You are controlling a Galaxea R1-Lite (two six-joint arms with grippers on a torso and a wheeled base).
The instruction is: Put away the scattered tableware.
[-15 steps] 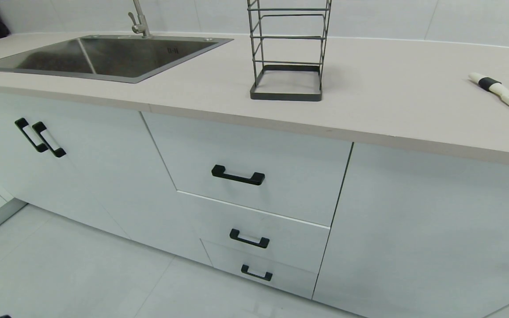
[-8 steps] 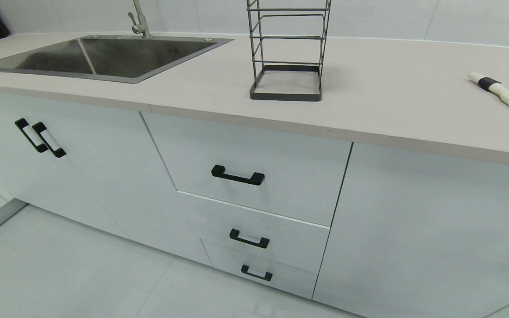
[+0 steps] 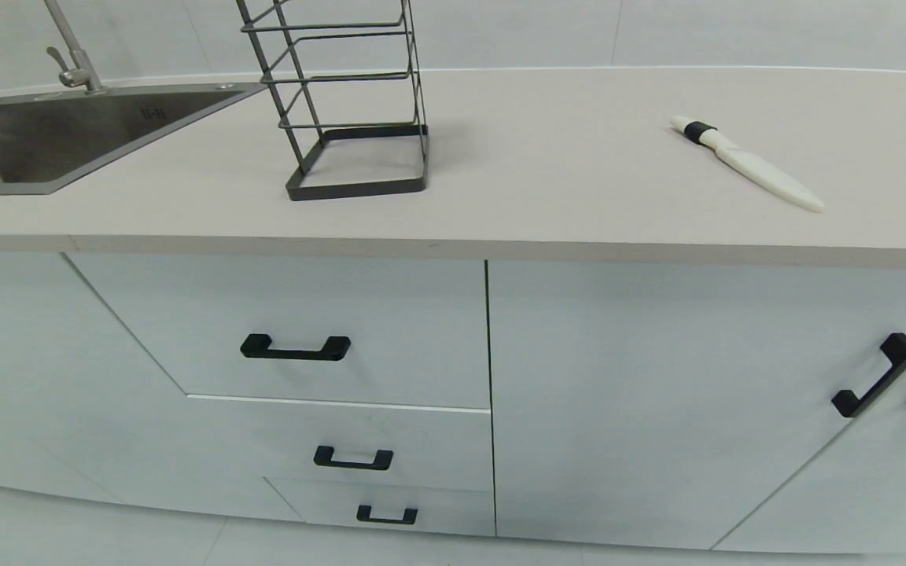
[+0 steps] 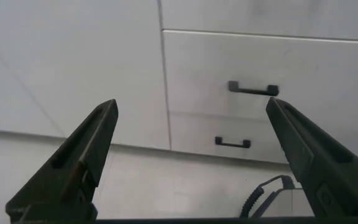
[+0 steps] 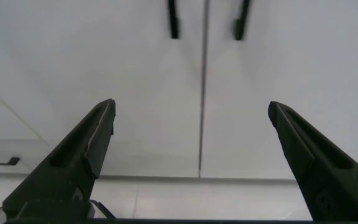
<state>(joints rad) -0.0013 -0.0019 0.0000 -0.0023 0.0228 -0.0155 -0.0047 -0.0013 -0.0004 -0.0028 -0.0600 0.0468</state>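
1. White utensil (image 3: 744, 161) with a black band near one end lies flat on the desk (image 3: 563, 204), at about 2 o'clock in the head view. Its banded end points toward the far wall and its tapered end toward the desk's front edge.
2. Wire rack (image 3: 351, 102) stands upright on the desk at about 11 o'clock, with the utensil well apart at its 3 o'clock.
3. Sink (image 3: 52, 134) with a tap (image 3: 71, 55) is set into the desk at 10 o'clock, near the rack.
4. Below the desk, three drawers (image 3: 390, 314) with black handles are stacked at 7 o'clock, and cabinet doors (image 3: 657, 393) stand at 4 o'clock.
5. Left tool (image 4: 190, 106) is released, jaws spread wide, facing the drawer fronts.
6. Right tool (image 5: 191, 106) is released too, jaws wide apart, facing a pair of cabinet doors.
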